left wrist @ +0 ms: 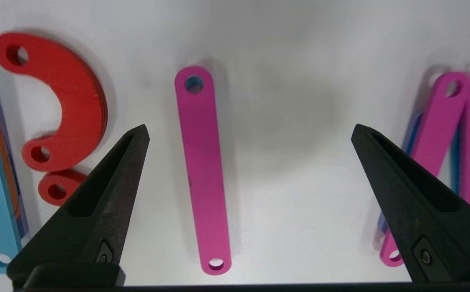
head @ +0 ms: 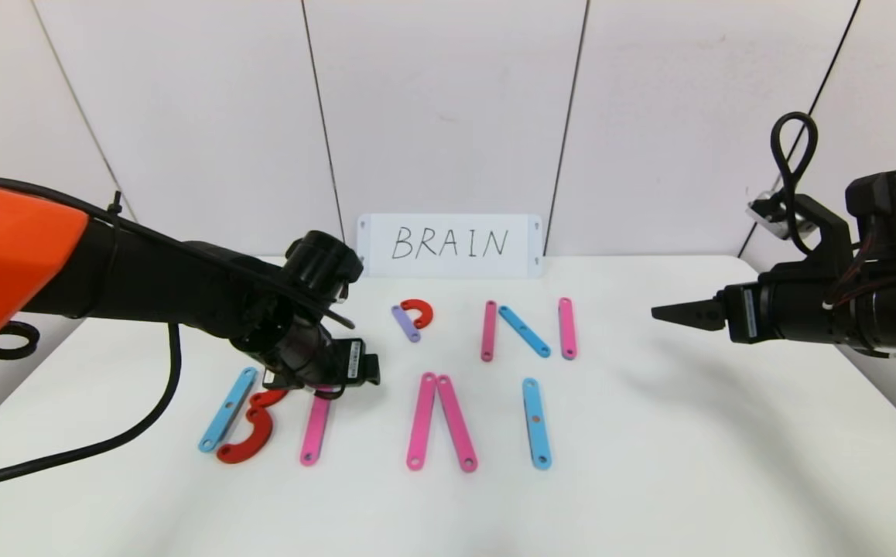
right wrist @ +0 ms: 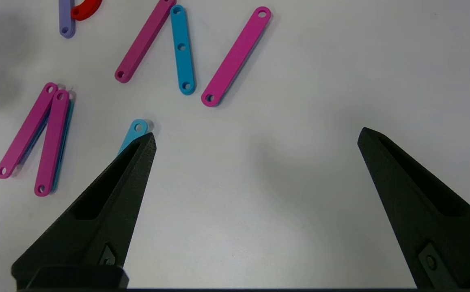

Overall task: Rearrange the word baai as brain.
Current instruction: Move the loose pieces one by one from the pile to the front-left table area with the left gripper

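Our left gripper [left wrist: 249, 134] hangs low over the tabletop [head: 688, 433], fingers wide apart, a pink bar [left wrist: 202, 170] lying free between them; red curves [head: 251, 429] and a blue bar [head: 227, 408] sit just beside it. Our right gripper [right wrist: 255, 140] hovers well apart at the right, fingers spread, holding nothing. Farther back lie a purple bar [head: 405, 322] with a red curve [head: 419, 311], then pink-blue-pink bars [head: 527, 329]; nearer us, two pink bars [head: 440, 422] meet at the top, a blue bar [head: 536, 422] beside them; a card [head: 450, 244] reads BRAIN.
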Tool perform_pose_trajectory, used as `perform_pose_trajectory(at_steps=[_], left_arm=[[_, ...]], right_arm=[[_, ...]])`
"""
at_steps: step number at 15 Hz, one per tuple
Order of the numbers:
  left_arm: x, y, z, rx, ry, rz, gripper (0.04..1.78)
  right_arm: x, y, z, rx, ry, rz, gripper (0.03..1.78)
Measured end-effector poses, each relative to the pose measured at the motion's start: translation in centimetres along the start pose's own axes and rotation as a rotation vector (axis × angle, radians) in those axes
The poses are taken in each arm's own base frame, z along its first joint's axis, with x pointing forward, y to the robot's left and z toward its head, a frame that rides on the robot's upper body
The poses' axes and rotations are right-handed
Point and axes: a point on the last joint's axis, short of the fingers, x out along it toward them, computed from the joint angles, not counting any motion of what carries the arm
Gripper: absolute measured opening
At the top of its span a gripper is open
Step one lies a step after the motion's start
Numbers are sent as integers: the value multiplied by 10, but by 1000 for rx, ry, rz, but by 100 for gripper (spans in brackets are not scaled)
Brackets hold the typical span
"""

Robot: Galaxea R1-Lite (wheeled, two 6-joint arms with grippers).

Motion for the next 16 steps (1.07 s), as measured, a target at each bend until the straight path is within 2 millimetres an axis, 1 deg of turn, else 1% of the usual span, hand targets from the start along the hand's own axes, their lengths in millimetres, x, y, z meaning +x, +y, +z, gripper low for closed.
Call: perform_pose_trajectory(at_steps=[2, 3, 6, 9, 12, 16], left_arm=[[-4, -5, 14, -5, -56, 1, 175], [-2, -8, 21, -10, -84, 21, 175], [13, -17, 43, -28, -175, 107, 175], [29, -27, 59, -51, -219, 108, 175], [41, -44, 64, -43, -243, 82, 175], [56, -62, 64, -1, -249, 66, 175]], right_arm=[[0, 0, 0, 1, 0, -1, 174], [0, 0, 0, 1, 0, -1, 174], [0, -1, 0, 2, -1, -2, 174], [0, -1, 0, 2, 0, -2, 174], [0, -1, 0, 1, 1, -1, 174], [0, -1, -1, 2, 2, 0, 174]])
